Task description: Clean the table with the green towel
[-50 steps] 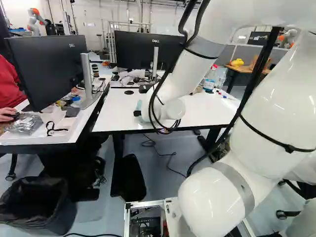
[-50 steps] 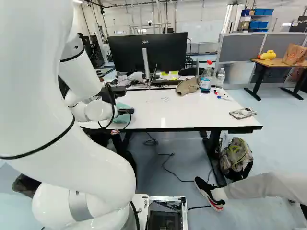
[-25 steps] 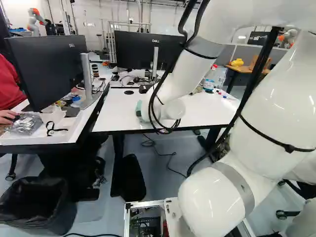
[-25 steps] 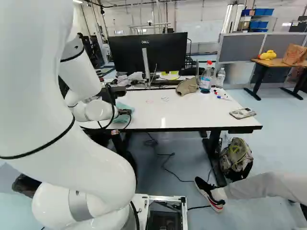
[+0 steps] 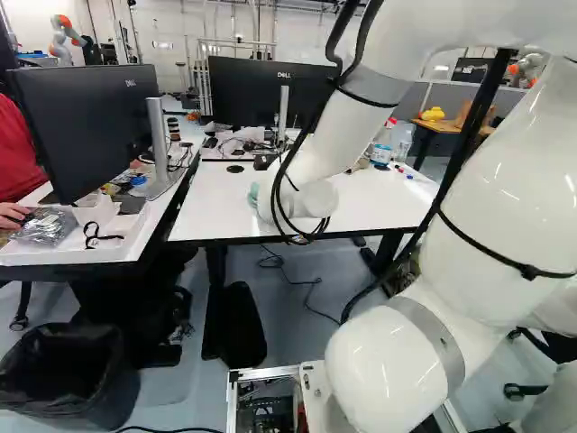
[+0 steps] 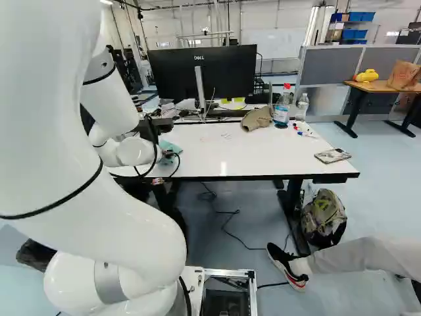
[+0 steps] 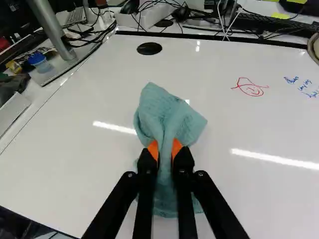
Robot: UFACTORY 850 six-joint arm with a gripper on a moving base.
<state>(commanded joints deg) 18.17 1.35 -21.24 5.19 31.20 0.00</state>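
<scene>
In the right base view my gripper (image 6: 170, 157) is low over the near left part of the white table (image 6: 230, 155), at the green towel (image 6: 172, 147). The wrist view has both fingers of the gripper (image 7: 165, 149) pinching a ridge of the teal-green towel (image 7: 167, 112) between the orange pads. Cloth spreads ahead of the fingers and beneath them on the tabletop. Red scribble (image 7: 250, 87) and blue writing (image 7: 305, 86) mark the table ahead and to one side.
A monitor (image 6: 202, 71) stands behind the table. A cap (image 6: 256, 118), bottles (image 6: 281, 108), pens (image 6: 304, 131) and a phone-like object (image 6: 333, 155) lie or stand on it. A person's leg (image 6: 348, 255) reaches in near the backpack (image 6: 323, 216). Another robot (image 5: 65, 38) stands far back.
The gripper's fingers have closed, and the towel is now gripped. Base and table have stayed in place; the arm has hardly moved.
</scene>
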